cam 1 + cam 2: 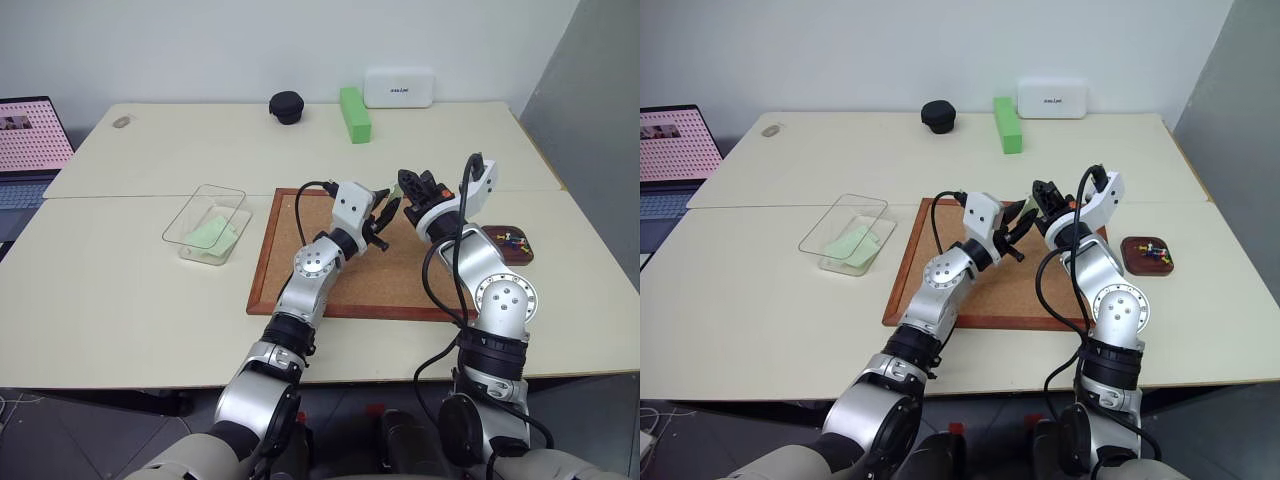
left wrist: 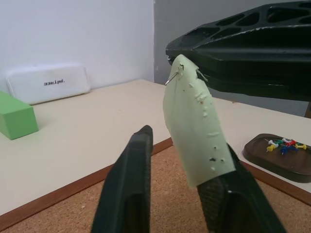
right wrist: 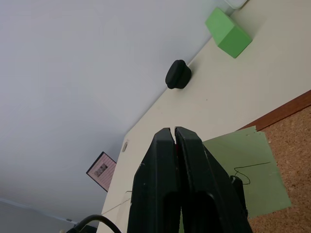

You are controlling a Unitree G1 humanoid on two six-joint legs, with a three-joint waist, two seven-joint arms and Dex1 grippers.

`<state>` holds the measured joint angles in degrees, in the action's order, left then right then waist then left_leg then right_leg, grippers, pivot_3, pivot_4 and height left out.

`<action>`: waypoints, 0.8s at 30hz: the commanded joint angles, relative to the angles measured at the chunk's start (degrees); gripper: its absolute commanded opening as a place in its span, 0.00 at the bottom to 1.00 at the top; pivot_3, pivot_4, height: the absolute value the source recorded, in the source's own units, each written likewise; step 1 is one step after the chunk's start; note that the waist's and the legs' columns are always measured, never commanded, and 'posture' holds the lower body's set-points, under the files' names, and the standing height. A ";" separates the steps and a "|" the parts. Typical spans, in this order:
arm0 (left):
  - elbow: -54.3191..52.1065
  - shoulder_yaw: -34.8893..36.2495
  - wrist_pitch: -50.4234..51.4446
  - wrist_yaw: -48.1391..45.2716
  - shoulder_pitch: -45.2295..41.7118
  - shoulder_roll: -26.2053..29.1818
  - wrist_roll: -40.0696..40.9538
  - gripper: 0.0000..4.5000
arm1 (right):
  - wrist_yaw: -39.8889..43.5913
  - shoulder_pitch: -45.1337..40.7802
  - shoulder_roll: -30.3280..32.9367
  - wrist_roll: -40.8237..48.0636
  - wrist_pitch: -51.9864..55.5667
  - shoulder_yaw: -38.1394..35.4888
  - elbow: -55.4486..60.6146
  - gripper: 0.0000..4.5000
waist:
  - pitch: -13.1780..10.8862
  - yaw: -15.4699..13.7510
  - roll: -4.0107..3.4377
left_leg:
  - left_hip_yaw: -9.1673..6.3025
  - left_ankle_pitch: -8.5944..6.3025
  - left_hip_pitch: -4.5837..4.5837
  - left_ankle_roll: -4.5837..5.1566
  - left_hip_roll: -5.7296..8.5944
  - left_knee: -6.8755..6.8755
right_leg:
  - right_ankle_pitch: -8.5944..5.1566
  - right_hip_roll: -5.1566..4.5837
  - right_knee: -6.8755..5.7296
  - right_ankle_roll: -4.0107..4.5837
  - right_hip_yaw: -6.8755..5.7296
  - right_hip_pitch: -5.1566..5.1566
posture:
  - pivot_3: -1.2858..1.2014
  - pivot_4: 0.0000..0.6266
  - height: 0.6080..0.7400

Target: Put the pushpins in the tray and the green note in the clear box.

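Quickly, left eye view: both arms are meeting over the cork board [image 1: 300,285] mid-tabletop. The left gripper [image 1: 383,215] is facing the right gripper [image 1: 408,186], which is sitting at its 2 o'clock, tips nearly touching. The clear box [image 1: 190,215] is lying at 9 o'clock of the board and is already holding a pale green sheet [image 1: 212,233]. The tray [image 1: 495,236] is sitting at 3 o'clock, with multicoloured pushpins [image 1: 513,240] lying inside.

Left wrist view: the green note [image 2: 197,131] is hanging from the tip of the right jaws, above the board. A metal pin spike [image 2: 171,77] is poking through its top corner. The left jaws are standing partly open. The note is lying against one finger and the other finger [image 2: 124,189] is standing apart, so they are gripping nothing yet.

Right wrist view: the right jaws are pressing fully together, with the note hanging beyond them. I cannot tell whether they are pinching the paper or the pin head.

Risks, as I am judging them:
- The paper is already looking perforated, so pulling it off the spike could tear it.
- If the left jaws are closing on only an edge, the note could slip and flutter onto the board.
- A pin coming free could drop and roll away from the tray.
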<state>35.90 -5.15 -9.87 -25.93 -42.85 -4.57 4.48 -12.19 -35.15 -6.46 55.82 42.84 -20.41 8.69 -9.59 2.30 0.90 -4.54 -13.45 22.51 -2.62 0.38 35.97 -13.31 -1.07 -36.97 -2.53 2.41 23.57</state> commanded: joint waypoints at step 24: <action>-2.43 5.09 9.71 1.33 -2.02 -1.23 6.04 0.01 | 0.49 -0.30 1.59 0.96 -2.51 0.61 1.38 0.00 | 0.00 0.02 0.00 | -0.02 0.00 0.05 0.00 0.00 0.00 | 0.00 0.00 0.02 0.00 -0.02 0.03 | 0.52 0.24 1.00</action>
<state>35.89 0.29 -0.21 -24.43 -43.38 -5.25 10.14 -12.10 -35.13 -5.33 55.80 41.47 -19.90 8.66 -9.59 2.31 0.90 -4.55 -13.45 22.56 -2.62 0.38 35.97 -13.31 -1.07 -36.95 -2.54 2.38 23.60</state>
